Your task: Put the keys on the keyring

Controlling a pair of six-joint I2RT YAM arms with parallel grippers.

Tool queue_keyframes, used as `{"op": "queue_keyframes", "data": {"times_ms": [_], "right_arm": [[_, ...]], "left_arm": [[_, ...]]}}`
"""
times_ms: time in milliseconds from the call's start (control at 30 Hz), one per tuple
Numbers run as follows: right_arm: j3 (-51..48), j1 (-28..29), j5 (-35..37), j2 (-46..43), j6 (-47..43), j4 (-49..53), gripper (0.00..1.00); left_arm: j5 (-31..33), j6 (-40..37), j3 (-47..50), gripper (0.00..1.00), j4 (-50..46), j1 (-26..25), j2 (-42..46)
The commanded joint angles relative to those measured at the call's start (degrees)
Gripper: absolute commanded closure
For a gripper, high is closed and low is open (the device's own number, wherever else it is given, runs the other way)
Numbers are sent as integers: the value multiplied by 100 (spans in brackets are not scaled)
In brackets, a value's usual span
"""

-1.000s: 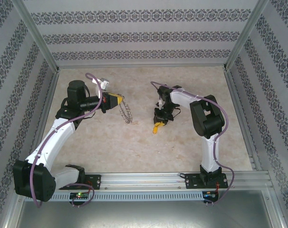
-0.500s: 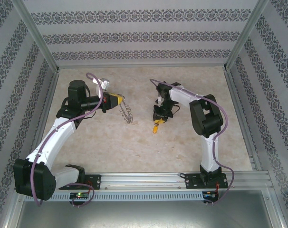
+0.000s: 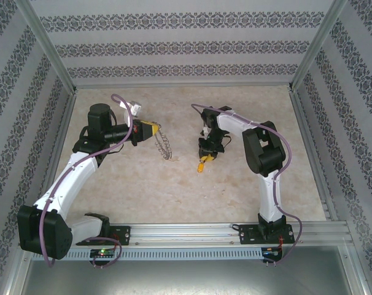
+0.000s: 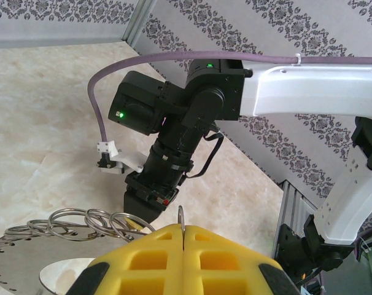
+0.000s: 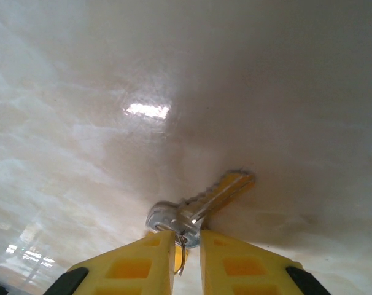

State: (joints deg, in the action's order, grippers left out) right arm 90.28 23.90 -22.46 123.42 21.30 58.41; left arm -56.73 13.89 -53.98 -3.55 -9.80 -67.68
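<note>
My left gripper [image 3: 150,129] is shut on the keyring [image 3: 164,146], which hangs from the yellow fingers as a thin lacy coil over the middle of the table. In the left wrist view the fingers [image 4: 143,264] pinch one wire loop [image 4: 182,216], and several more loops [image 4: 81,222] fan out to the left. My right gripper [image 3: 202,162] points down at the table, right of the ring. Its jaws [image 5: 186,236] are partly open around the small ring at the silver head of a key [image 5: 201,206]. The key's blade points away, close to the marbled surface.
Patterned walls and a metal frame [image 3: 48,52] enclose the beige table [image 3: 149,184]. A perforated metal disc [image 4: 20,267] sits low in the left wrist view. The right arm's black wrist [image 4: 174,153] faces the left gripper across a short gap.
The right gripper has barely moved at the key. The left arm and the keyring have not moved.
</note>
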Motion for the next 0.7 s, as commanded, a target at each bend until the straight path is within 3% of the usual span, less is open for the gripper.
{"op": "queue_keyframes", "data": {"times_ms": [0, 400, 667], "right_arm": [[180, 88, 111, 103, -82, 157, 80], [376, 162, 110, 179, -79, 258, 80], [268, 199, 79, 45, -48, 256, 76]], "left_arm": [[-117, -54, 75, 100, 311, -69, 36], [-95, -128, 137, 100, 199, -72, 179], [-93, -133, 167, 100, 212, -69, 221]]}}
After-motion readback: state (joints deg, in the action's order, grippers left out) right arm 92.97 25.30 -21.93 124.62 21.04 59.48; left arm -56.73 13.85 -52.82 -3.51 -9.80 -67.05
